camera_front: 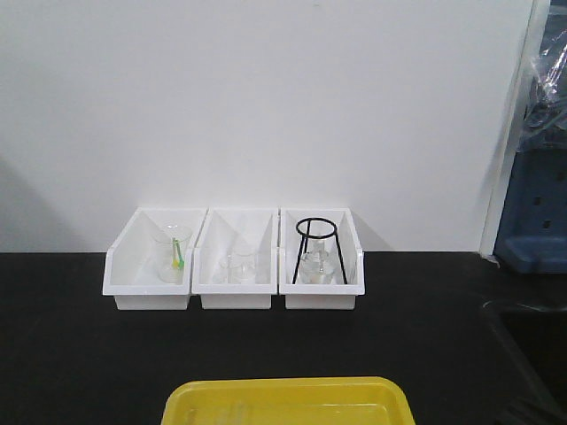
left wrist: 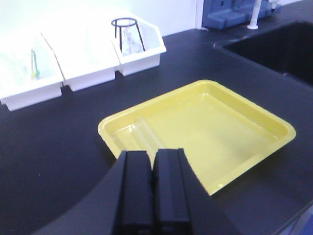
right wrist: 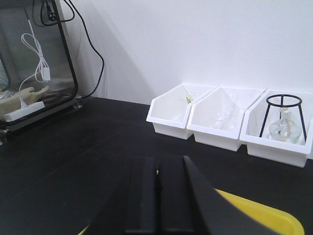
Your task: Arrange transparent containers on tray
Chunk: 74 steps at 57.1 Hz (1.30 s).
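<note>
The yellow tray (camera_front: 283, 394) lies at the counter's front edge. Clear test tubes (left wrist: 141, 135) lie along its left side. Three white bins stand against the back wall. The left bin holds a clear beaker (camera_front: 172, 252) with a green stick in it. A small beaker (camera_front: 239, 266) is in the middle bin. In the right bin a round flask (camera_front: 314, 266) sits under a black ring stand (camera_front: 315, 232). My left gripper (left wrist: 152, 154) is shut and empty, hovering over the tray's near left corner. My right gripper (right wrist: 157, 159) is shut and empty, above the tray's rim (right wrist: 264, 215), far from the bins.
A dark sink (left wrist: 279, 44) is sunk into the counter right of the tray. A blue rack (camera_front: 532, 212) stands at the far right. A glass-fronted cabinet (right wrist: 34, 63) with cables and a white power strip (right wrist: 24, 110) stands at the left in the right wrist view.
</note>
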### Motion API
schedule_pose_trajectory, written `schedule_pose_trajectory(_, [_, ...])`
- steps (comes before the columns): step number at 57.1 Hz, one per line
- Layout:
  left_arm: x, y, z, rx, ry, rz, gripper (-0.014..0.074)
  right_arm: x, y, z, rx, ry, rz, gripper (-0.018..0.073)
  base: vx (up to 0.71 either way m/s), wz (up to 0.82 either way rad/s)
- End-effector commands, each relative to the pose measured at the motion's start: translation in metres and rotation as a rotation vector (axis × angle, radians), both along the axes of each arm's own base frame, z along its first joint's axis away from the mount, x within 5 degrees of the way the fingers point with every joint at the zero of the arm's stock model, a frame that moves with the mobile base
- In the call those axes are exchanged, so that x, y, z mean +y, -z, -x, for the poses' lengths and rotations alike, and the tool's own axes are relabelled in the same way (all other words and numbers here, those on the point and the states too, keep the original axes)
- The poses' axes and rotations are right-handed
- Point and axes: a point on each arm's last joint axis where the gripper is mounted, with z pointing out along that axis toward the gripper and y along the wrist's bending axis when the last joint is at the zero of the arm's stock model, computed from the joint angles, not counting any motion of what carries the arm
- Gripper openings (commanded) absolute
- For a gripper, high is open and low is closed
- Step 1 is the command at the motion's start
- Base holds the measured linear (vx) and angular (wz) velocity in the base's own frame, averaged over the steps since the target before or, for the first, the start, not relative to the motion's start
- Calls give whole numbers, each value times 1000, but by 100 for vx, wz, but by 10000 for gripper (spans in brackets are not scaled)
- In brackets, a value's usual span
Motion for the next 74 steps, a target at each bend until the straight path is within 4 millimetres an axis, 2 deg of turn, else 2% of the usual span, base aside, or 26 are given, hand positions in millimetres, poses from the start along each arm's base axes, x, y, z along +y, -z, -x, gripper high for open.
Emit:
schedule_pose_trajectory(1, [1,-14,-1,-78,-14,59,-3,-2,-9,-2,-45,31,17,-13,0,0])
schedule_pose_trajectory(28, [1,-13,-2,-79,-18,47,-3,-2,-10,-2,-46,31,17,-11,0,0])
schedule_pose_trajectory(37, [11,-7,-6,-196,-105,-82,-3,-2,-10,-2,-46,31,17,-11,0,0])
schedule_pose_trajectory(40, [13,3,-8,-245,-133,-100,-3,-3,-10,-2,-46,35,17,-11,0,0])
schedule_pose_trajectory(46, [16,34,-13,-312,-205,-111,-3,-3,-10,-2,-46,34,17,-11,0,0])
schedule_pose_trajectory(49, [18,61,-16,-309,-255,-116,-3,-3,-10,-2,-46,34,17,-11,0,0])
schedule_pose_trajectory(59, [24,127,-25,-222,-386,-83,-3,-2,-10,-2,-45,32,17,-11,0,0])
schedule_pose_trajectory(63, [24,131,-24,-168,-387,-134,-3,-2,-10,-2,-45,32,17,-11,0,1])
schedule_pose_trajectory(74, [25,131,-24,-179,-389,-177,-3,-2,-9,-2,-44,29,18,-11,0,0])
